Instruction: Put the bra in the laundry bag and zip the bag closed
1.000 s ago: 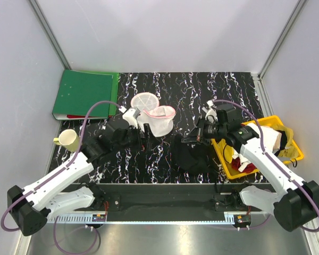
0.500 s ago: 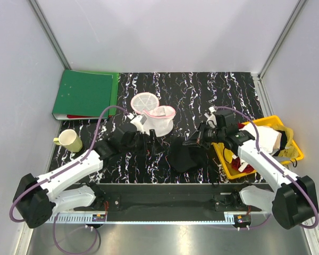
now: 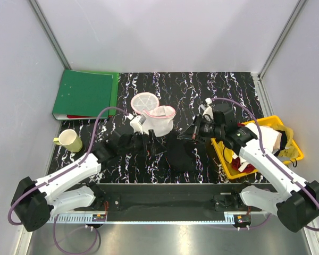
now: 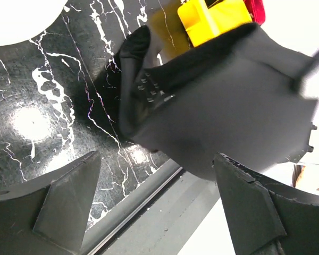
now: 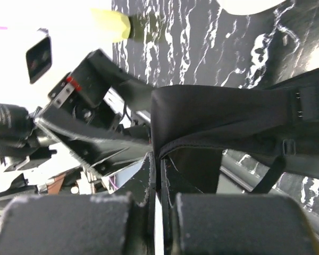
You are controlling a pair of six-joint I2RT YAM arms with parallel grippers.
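Right gripper [image 3: 186,137] clamps the black bra [image 3: 182,155]; left gripper [image 3: 152,144] gapes beside it.
Towards the front of the black marbled table [image 3: 202,90], the bra hangs from the right gripper's tightly closed jaws, with an edge of the fabric pinched between the fingers [image 5: 143,180]. Whether the bra's lower edge touches the table cannot be told. Just to its left, the left gripper's jaws stand wide and face the bra, holding nothing. A yellow basket [image 3: 227,163] with white and red clothes sits at the right edge, and a pale cup [image 3: 69,141] at the left edge. Just beyond the left gripper sits the laundry bag [image 3: 160,123], white mesh with a pink rim, its round spoked end [image 3: 144,101] behind it. Farthest back, in the left corner, lies a green folder [image 3: 85,94].
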